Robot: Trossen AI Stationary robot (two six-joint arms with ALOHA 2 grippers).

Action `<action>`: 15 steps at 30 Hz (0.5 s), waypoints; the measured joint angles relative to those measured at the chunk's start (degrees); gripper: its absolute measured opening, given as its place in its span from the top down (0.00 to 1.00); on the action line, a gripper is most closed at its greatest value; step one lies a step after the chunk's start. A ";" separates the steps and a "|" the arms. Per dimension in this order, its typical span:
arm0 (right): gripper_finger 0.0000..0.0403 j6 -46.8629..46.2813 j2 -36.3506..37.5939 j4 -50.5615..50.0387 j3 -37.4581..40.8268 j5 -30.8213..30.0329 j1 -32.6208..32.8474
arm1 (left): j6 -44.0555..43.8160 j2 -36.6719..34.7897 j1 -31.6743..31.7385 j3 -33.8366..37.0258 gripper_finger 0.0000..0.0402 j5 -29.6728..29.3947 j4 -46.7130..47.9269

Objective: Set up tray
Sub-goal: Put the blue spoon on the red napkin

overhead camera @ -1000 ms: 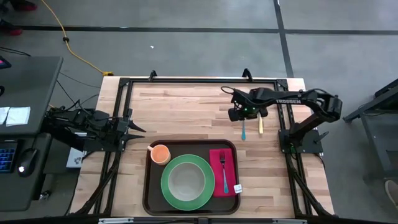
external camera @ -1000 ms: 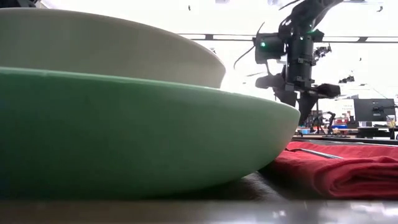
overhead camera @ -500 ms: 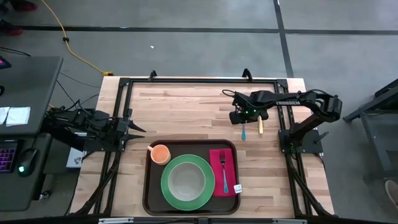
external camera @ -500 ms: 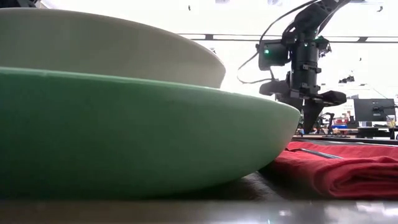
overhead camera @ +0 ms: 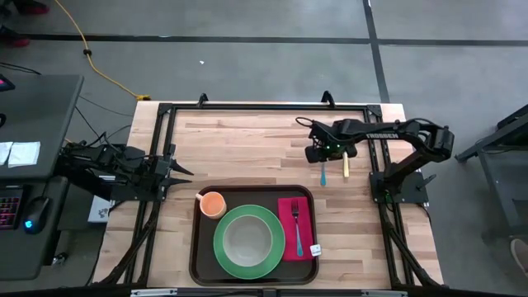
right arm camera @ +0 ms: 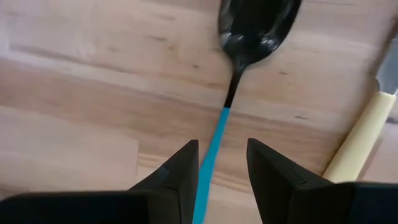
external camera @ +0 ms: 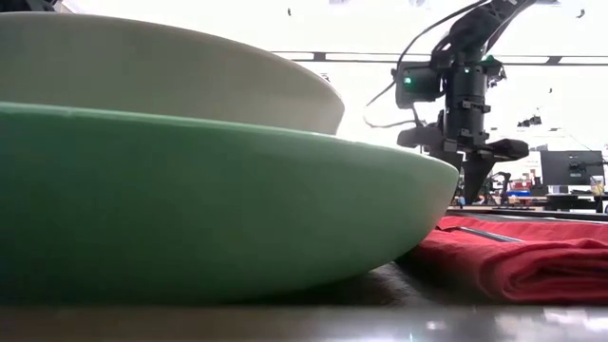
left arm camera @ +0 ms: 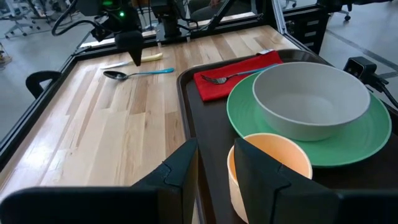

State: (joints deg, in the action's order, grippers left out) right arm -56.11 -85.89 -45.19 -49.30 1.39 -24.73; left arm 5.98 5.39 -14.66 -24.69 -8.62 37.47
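Tray is sitting at the near edge of the table, already carrying a green plate with a pale bowl on it, an orange cup at its left corner and a red napkin with a fork on the right. Blue-handled spoon and yellow-handled knife are lying side by side on the bare wood beyond the tray, not yet placed, so cutlery is judged to be the step in hand

Right gripper is hovering directly over the spoon, fingers parted narrowly and straddling the blue handle without touching it — lined up along the handle, apparently so a pinch can close across it. Left gripper is waiting at the left table edge, partly open and empty, near the cup

Against the frame one second back: right gripper is now sitting a touch farther right and square over the spoon; half a second back it is nearly the same. Tray contents and left arm are unchanged
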 joint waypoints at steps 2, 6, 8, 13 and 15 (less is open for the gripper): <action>0.72 -0.69 0.00 0.00 0.00 -0.02 -0.62 | 0.00 0.00 0.01 0.00 0.66 0.00 0.00; 0.72 -0.84 0.00 0.04 0.00 -0.82 -1.71 | 0.00 0.00 0.02 0.00 0.66 0.00 0.00; 0.72 -0.85 0.00 0.04 0.00 -1.65 -1.95 | 0.00 0.00 0.01 0.00 0.66 0.01 0.00; 0.72 -0.99 0.00 0.07 0.02 -3.29 -1.93 | 0.19 0.00 0.01 0.00 0.66 0.00 0.02; 0.72 -0.99 0.00 0.09 0.02 -3.46 -1.93 | 0.42 0.00 0.00 0.00 0.66 -0.03 0.02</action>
State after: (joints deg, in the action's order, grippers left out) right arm -57.10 -85.89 -45.10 -49.28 -2.07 -26.65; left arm 6.40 5.39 -14.66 -24.69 -8.65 37.50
